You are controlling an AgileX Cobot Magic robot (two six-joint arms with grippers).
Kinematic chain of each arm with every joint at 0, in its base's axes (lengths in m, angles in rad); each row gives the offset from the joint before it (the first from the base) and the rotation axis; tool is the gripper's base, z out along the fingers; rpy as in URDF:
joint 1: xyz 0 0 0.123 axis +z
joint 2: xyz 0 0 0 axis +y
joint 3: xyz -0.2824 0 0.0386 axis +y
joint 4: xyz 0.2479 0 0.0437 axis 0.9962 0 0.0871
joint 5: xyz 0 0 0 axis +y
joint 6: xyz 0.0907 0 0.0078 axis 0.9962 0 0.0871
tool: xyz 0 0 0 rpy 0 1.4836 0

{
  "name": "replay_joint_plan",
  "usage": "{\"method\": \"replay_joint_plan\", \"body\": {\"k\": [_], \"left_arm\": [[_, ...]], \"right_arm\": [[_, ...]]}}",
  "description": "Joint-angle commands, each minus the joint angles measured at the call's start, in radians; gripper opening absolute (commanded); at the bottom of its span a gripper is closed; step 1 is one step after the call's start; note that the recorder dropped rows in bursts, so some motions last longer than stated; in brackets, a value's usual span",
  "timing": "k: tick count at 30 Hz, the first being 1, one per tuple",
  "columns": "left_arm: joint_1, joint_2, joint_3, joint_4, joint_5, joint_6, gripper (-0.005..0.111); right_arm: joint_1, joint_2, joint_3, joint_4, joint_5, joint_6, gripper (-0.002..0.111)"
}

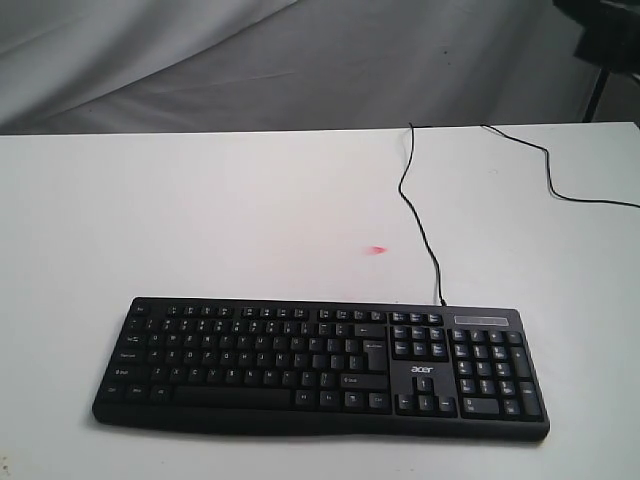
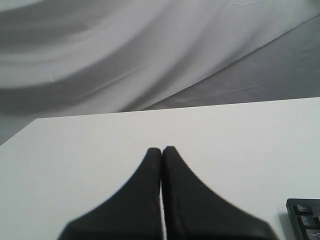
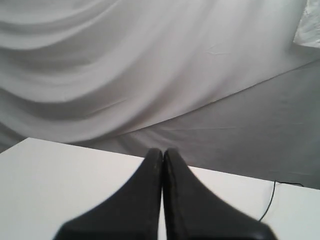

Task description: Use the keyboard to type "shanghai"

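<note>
Probably a lab: white table [image 1: 200, 220], draped grey backdrop [image 1: 300, 60]

My left gripper [image 2: 161, 150] and right gripper [image 3: 163, 151] look alike: matte black fingers [image 2: 135, 200] (blurred near the camera), broad at the base, tapering to rounded tips.

One keyboard [image 1: 320, 365] on one desk [image 1: 200, 220]; one pink spot [image 1: 377, 249]. Two tools: left tool [image 2: 161, 149], right tool [image 3: 163, 150].

White table [image 1: 200, 210], grey draped cloth [image 1: 300, 60] behind
</note>
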Motion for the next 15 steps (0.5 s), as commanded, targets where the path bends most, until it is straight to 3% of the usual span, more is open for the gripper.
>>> {"method": "replay_joint_plan", "body": {"k": [1, 11, 15], "left_arm": [[-0.004, 0.003, 0.005, -0.001, -0.004, -0.003, 0.001], [-0.004, 0.003, 0.005, -0.001, -0.004, -0.003, 0.001], [-0.004, 0.003, 0.005, -0.001, -0.004, -0.003, 0.001]], "right_arm": [[0.064, 0.064, -0.111, -0.012, 0.115, -0.036, 0.000], [0.138, 0.210, -0.367, 0.037, 0.415, -0.169, 0.000], [0.180, 0.272, -0.470, 0.204, 0.446, -0.397, 0.000]]}}
